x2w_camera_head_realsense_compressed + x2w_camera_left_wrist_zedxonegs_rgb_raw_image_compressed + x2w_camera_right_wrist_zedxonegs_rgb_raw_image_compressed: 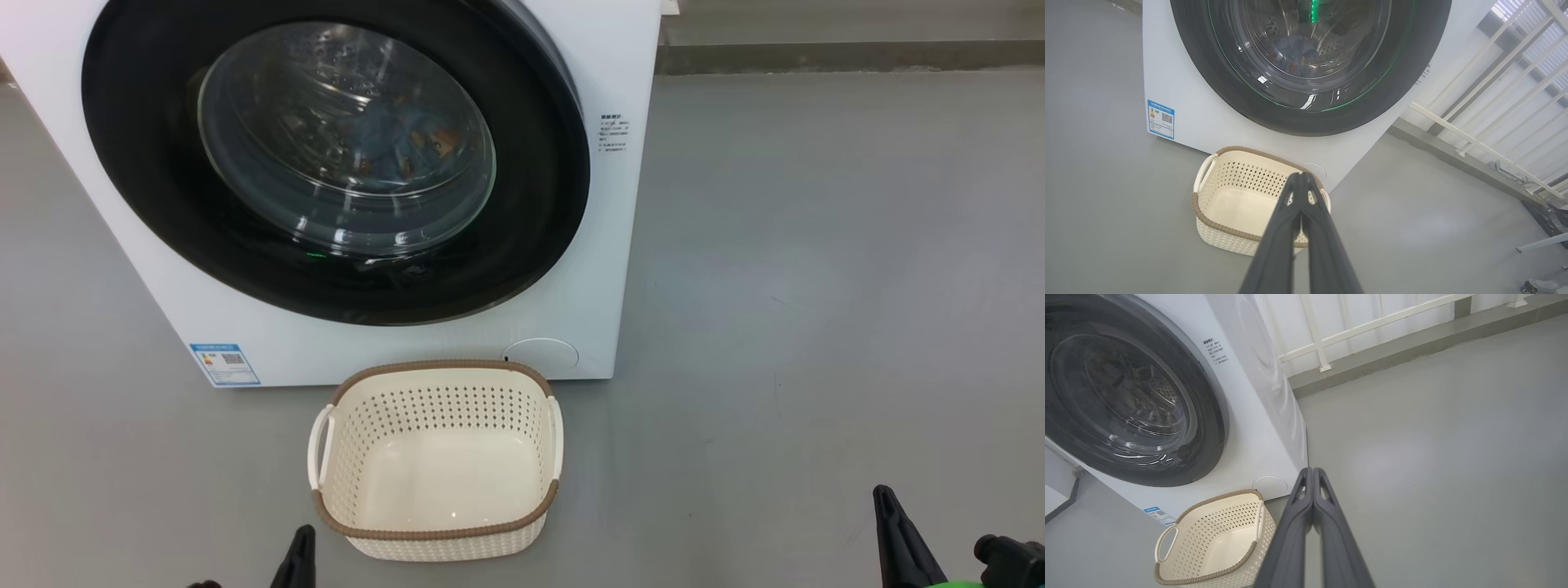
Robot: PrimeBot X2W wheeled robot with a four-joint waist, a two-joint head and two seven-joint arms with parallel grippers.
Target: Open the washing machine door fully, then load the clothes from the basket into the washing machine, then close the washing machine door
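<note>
The washing machine [596, 269] stands on the floor with its black-rimmed round door [335, 155] closed flat against the front. Through the glass, blue clothes [408, 143] with orange prints lie in the drum, and they show dimly in the left wrist view [1298, 53]. The cream basket [437, 461] sits empty on the floor before the machine. My left gripper [1301, 175] is shut, empty, hanging above the basket's near left corner. To the right of the basket [1216, 539], above bare floor, my right gripper [1312, 470] is shut and empty too.
A blue label [224, 363] sits at the machine's lower left corner and a round filter cap [540, 353] at its lower right. A white railing on a low kerb [1363, 326] runs behind the machine. Grey floor spreads wide to the right.
</note>
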